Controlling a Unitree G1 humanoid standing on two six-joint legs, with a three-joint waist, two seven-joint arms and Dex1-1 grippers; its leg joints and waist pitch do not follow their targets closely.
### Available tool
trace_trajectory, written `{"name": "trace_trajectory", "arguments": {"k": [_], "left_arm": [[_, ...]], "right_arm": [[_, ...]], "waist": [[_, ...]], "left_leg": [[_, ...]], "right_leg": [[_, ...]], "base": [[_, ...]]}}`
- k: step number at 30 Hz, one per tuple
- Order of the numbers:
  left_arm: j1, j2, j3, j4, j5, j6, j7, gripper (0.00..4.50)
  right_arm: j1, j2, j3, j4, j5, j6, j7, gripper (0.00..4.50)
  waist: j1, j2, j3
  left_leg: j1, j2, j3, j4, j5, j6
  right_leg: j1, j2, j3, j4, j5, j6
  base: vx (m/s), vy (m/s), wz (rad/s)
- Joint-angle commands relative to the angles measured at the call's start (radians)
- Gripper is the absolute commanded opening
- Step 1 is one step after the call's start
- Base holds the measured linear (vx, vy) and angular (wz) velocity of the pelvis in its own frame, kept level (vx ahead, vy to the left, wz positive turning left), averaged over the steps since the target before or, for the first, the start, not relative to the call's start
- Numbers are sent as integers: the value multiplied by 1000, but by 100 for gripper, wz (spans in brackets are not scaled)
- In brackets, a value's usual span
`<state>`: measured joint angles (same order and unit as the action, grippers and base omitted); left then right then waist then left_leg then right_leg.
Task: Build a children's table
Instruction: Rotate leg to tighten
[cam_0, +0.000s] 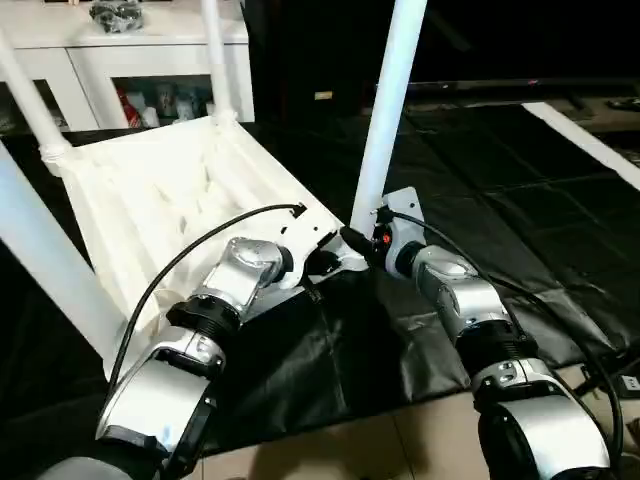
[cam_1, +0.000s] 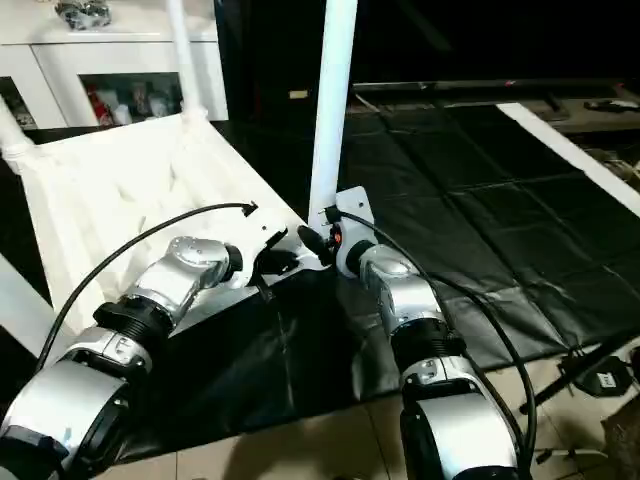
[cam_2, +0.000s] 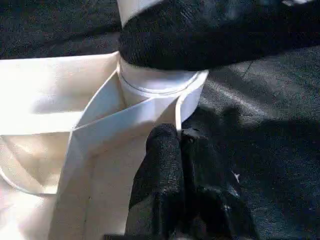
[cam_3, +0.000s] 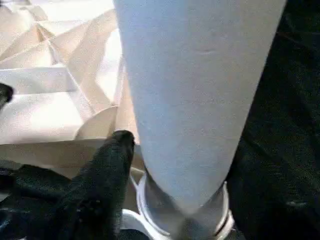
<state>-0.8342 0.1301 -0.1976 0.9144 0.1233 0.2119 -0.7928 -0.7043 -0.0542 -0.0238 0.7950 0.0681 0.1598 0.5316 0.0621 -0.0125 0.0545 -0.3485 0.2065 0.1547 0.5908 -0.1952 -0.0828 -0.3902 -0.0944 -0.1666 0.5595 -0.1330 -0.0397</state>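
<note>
Unmarked white children's table (cam_0: 160, 200)

Black creased sheeting (cam_0: 480, 190) covers most of the floor, with pale tiles (cam_0: 340, 450) bare at its near edge, a white glass-door cabinet (cam_0: 130, 70) holding small items at the far left, and a dark wall behind.

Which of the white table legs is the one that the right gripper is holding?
The leg at the near corner of the table top, held by the right gripper; the other legs stand farther left, untouched.
</note>
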Motion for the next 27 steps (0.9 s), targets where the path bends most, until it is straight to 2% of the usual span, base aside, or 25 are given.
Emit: {"name": "trace_trajectory", "arguments": {"k": [1,3,4,5,6,7,9,10,13,14,16,18,22,27], "left_arm": [[-8,-14,-36,-50,-10,-51,-50,0],[12,24,-57,-65,-1,-111,-120,0],[20,44,-66,-70,2,-133,-156,0],[20,44,-66,-70,2,-133,-156,0],[35,80,-84,-80,6,-190,-225,0],[38,87,-88,-81,6,-200,-242,0],[49,109,-100,-86,4,-226,-297,0],[68,145,-114,-102,-9,-270,-396,0],[78,170,-126,-114,-16,-297,-458,0],[84,194,-139,-122,-20,-326,-506,0],[88,214,-148,-130,-25,-347,-552,0],[93,232,-157,-138,-30,-367,-599,0],[111,271,-184,-171,-32,-399,-692,0],[126,292,-205,-189,-22,-433,-734,0]], "right_arm": [[30,29,87,-17,21,-4,137,327],[62,-12,82,-59,38,-30,225,352],[77,-39,85,-82,47,-42,278,358],[77,-39,85,-82,47,-42,278,363],[112,-92,110,-136,65,-62,402,380],[117,-102,113,-145,69,-61,421,388],[129,-132,121,-171,80,-47,474,394],[138,-182,126,-192,92,-39,561,411],[139,-215,126,-200,100,-37,629,436],[139,-245,127,-210,109,-33,689,441],[137,-272,133,-218,118,-28,740,446],[133,-296,146,-224,123,-26,785,446],[130,-342,190,-245,127,-19,897,446],[125,-338,214,-227,108,-36,936,446]], "waist": [[18,-9,-78],[28,-8,-83],[34,-11,-79],[34,-11,-79],[45,-7,-76],[51,-6,-76],[58,-3,-76],[62,-3,-73],[68,-1,-74],[75,0,-75],[85,-1,-75],[89,-2,-76],[94,-5,-77],[99,-5,-77]], "left_leg": [[-11,26,1,-66,-135,72],[-13,27,2,-64,-90,88],[-16,25,6,-61,-67,108],[-16,25,6,-61,-67,108],[-9,28,7,-63,-96,107],[-7,31,10,-62,-103,105],[-3,38,10,-65,-114,94],[-1,39,9,-68,-133,85],[4,41,11,-68,-158,70],[11,43,14,-67,-158,67],[17,46,18,-68,-149,61],[13,46,17,-68,-147,60],[2,42,17,-65,-123,67],[4,42,17,-65,-127,54]], "right_leg": [[65,-85,70,-55,-325,-140],[67,-83,72,-46,-269,-142],[60,-78,75,-39,-219,-154],[60,-78,75,-39,-219,-154],[59,-79,74,-43,-261,-146],[57,-77,75,-43,-270,-140],[53,-76,74,-43,-287,-138],[54,-76,73,-47,-313,-131],[49,-78,77,-48,-339,-133],[42,-77,81,-46,-324,-143],[36,-74,87,-36,-270,-172],[40,-75,88,-30,-257,-180],[47,-77,89,-26,-250,-169],[44,-78,88,-30,-292,-159]], "base": [[0,0,0],[0,0,0],[0,0,0],[0,0,0],[0,0,0],[0,0,0],[0,0,0],[0,0,0],[0,0,0],[0,0,0],[0,0,0],[0,0,0],[0,0,0],[0,0,0]]}}
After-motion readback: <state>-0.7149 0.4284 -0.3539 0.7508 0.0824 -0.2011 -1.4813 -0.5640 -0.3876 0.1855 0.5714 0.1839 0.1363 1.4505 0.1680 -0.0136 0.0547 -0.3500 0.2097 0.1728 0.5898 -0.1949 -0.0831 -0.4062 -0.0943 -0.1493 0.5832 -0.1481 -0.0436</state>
